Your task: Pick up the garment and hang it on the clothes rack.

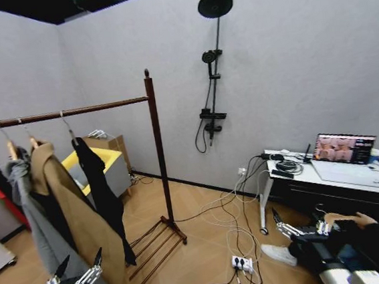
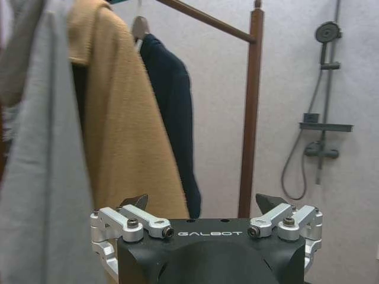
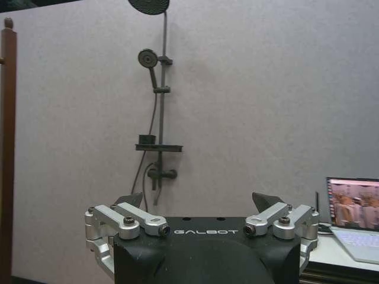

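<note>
From the head camera I see a black long-sleeved garment on a hanger hooked over the top bar of the clothes rack (image 1: 159,158), the nearest piece to the rack's right post; in the left wrist view it hangs (image 2: 174,112) just beside the tan coat (image 2: 127,130). A grey hooded jacket (image 1: 32,217) hangs at the far left of the bar. The garment to hang is still to be picked up, and I am holding both arms free. My left end effector (image 1: 78,273) sits low at about 7 o'clock in the head view, in front of the tan coat's hem, fingers spread apart and gripping nothing. My right end effector (image 1: 297,227) sits at about 4 o'clock, above the cable-strewn floor near the surface (image 1: 354,180) with the laptop (image 1: 344,148), fingers likewise apart and empty. Any next move, I reckon, calls for turning right, toward the seated person with the hanger, and keeping the left arm clear of the coats.
</note>
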You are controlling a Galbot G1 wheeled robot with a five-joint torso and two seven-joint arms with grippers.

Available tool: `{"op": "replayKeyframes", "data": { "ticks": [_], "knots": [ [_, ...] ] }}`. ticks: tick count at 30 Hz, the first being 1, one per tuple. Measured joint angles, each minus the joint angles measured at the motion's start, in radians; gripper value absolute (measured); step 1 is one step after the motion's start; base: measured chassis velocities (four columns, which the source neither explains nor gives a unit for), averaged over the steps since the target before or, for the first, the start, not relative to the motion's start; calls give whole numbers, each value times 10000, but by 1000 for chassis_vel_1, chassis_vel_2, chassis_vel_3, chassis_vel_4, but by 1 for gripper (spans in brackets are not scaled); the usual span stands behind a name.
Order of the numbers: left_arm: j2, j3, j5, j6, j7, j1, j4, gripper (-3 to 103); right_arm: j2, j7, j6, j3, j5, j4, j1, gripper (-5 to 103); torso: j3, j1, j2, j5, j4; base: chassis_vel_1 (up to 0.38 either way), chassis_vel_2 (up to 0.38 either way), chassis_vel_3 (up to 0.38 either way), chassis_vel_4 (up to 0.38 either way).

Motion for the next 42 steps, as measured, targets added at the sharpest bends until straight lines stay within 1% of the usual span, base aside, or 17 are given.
{"op": "replayKeyframes", "data": {
  "ticks": [9,15,18,25,28,34,39,42],
  "knots": [
    [0,0,0,0,0,0,0,100,0,0,0,0,0,0,0,100,0,0,0,1,-4,-127,-134,-134,-125],
    [0,0,0,0,0,0,0,100,0,0,0,0,0,0,0,100,0,0,0,1,0,-122,-115,-116,-118],
    [0,0,0,0,0,0,0,100,0,0,0,0,0,0,0,100,-1,-1,1,0,-3,-122,-128,-133,-146],
    [0,0,0,0,0,0,0,100,0,0,-1,0,0,-1,0,100,-1,-1,0,2,-3,-137,-139,-127,-121],
    [0,0,0,0,0,0,0,100,0,0,0,0,0,-1,0,100,0,0,0,-1,1,-123,-115,-123,-118],
    [0,0,0,0,1,-1,0,100,0,0,-1,1,0,-1,0,100,-1,0,1,0,-6,-91,-95,-97,-97],
    [0,0,0,0,1,-1,0,100,0,0,-1,0,0,0,1,100,0,0,-1,0,5,-7,-9,-12,-12],
    [0,0,0,0,0,-1,0,100,0,0,-1,0,0,0,1,100,0,1,0,0,1,0,0,0,0]
  ]
}}
